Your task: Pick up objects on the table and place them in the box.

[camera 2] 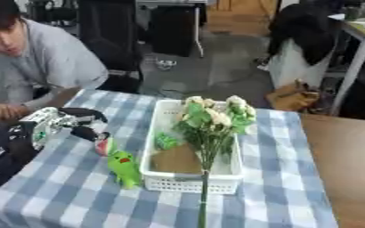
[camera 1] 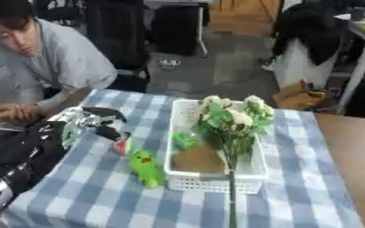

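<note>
My left hand (camera 1: 91, 121) reaches in from the left over the checked tablecloth. Its dark fingers (camera 1: 107, 132) are open above a small red and white thing (camera 1: 122, 146), just left of the white basket (camera 1: 213, 181). A green toy figure (camera 1: 145, 168) stands on the cloth against the basket's front left corner. In the basket lie a brown flat thing (camera 1: 197, 160) and a small green thing (camera 1: 184, 140). A bunch of white flowers (camera 1: 231, 116) also rests there, its stem (camera 1: 232, 200) hanging out over the front rim. My right hand shows in neither view.
The blue and white checked cloth (camera 1: 92, 196) covers the table's left part; bare brown tabletop (camera 1: 357, 151) lies to the right. A person sits at the far left edge of the table. Chairs and a desk stand behind.
</note>
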Robot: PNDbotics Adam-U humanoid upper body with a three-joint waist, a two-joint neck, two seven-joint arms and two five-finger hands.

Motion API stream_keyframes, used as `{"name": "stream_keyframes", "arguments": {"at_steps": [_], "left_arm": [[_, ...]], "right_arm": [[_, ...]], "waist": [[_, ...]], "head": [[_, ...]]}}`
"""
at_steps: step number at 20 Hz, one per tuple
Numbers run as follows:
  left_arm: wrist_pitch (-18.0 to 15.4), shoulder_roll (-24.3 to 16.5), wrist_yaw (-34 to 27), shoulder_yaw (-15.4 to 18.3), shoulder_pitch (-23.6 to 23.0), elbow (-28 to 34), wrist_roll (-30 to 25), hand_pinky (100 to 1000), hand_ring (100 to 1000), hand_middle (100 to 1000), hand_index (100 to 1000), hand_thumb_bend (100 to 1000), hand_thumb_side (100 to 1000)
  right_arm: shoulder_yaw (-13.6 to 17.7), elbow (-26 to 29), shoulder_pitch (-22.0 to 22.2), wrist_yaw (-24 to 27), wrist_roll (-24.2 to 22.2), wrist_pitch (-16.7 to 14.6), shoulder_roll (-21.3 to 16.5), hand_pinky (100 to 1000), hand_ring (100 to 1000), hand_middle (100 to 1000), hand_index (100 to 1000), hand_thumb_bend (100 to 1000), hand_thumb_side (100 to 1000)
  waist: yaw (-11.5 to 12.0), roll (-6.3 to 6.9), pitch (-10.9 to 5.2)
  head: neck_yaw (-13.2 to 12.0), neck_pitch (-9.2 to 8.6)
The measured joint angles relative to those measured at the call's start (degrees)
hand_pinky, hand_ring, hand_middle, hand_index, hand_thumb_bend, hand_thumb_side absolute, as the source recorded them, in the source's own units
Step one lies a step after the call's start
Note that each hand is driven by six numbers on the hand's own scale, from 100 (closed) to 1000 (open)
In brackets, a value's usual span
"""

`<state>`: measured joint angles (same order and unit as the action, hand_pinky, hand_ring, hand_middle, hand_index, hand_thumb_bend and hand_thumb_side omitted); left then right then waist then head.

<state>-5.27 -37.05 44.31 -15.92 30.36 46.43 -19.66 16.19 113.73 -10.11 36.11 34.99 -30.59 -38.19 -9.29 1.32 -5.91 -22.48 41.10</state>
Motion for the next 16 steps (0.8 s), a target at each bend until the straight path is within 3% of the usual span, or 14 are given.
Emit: {"name": "stream_keyframes", "arguments": {"at_steps": [9, 16], "left_arm": [[0.2, 3.2, 1.2, 0.3, 0.4, -4.4, -0.6, 995, 1000, 1000, 1000, 344, 783], [-0.7, 5.2, 5.0, 1.2, 2.3, -7.5, -0.1, 996, 1000, 1000, 1000, 282, 746]], "right_arm": [[0.0, 0.0, -0.3, 0.2, -0.1, -0.1, 0.0, 732, 749, 689, 680, 100, 483], [-0.1, 0.0, -0.4, 0.3, -0.3, 0.0, 0.0, 732, 749, 689, 679, 100, 482]], "waist": [[-0.2, 0.00, 0.00], [-0.4, 0.00, 0.00]], "head": [[-0.3, -0.01], [-0.5, -0.03]]}}
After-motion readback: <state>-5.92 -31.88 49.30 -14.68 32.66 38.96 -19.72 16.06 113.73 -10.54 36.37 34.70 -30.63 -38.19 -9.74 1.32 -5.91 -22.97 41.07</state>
